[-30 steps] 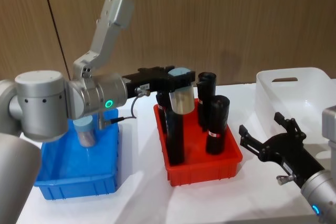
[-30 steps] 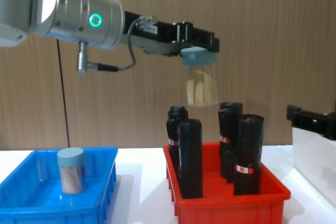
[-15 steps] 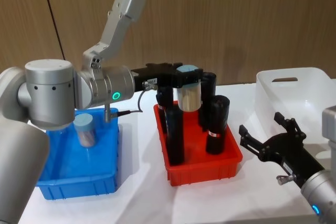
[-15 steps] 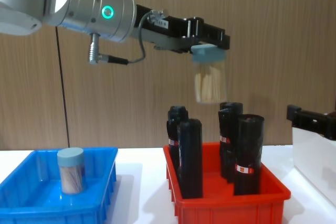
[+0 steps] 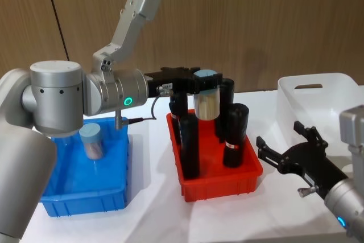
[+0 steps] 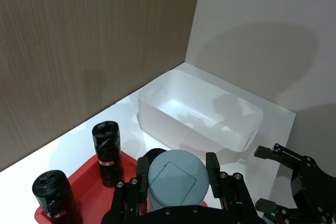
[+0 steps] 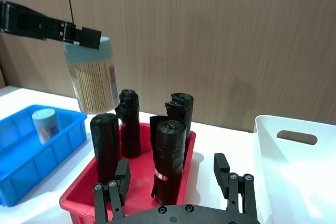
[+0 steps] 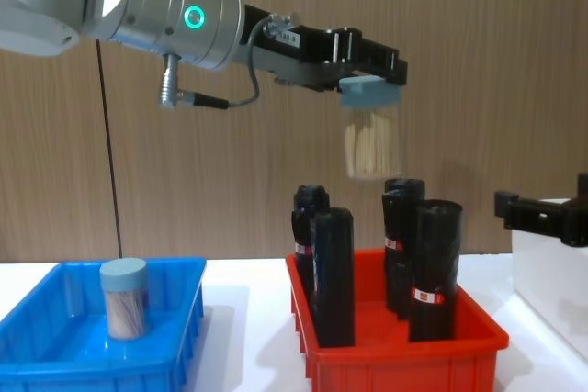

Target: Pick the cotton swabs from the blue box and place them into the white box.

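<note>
My left gripper (image 5: 206, 81) is shut on the lid of one jar of cotton swabs (image 5: 207, 102), holding it upright in the air above the black bottles in the red tray. The same jar (image 8: 371, 145) hangs clear of the bottle tops in the chest view, and its lid (image 6: 176, 179) sits between the fingers in the left wrist view. A second jar of cotton swabs (image 5: 92, 142) stands in the blue box (image 5: 85, 200) at the left. The white box (image 5: 314, 79) is at the far right. My right gripper (image 5: 280, 136) hovers open just left of the white box, holding nothing.
A red tray (image 5: 222, 183) with several tall black bottles (image 5: 235, 135) stands between the blue box and the white box, under the carried jar. A wooden wall closes the back. Bare white table lies in front of the trays.
My left gripper has carried the jar slightly to the right, still over the red tray. The right gripper shifted only slightly.
</note>
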Available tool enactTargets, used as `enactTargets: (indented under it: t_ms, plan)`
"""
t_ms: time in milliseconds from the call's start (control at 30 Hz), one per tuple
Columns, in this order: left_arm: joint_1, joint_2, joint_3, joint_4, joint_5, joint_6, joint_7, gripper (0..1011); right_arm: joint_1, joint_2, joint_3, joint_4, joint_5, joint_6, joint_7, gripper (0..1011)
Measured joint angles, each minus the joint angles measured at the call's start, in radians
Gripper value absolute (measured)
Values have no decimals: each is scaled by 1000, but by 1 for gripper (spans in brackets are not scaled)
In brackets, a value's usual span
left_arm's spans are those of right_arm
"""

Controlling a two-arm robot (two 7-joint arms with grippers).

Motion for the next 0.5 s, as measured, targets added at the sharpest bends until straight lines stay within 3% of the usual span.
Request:
enactTargets:
  t_ms: [200,500]
  plan:
    - [-3,-1,1,2,2,1,-2,669,39,-2,5,1,-12,96,32,1001]
    - [-5,-2,1,4,3,2,-3,669,89,-9,11,14,-8,194,81,1001]
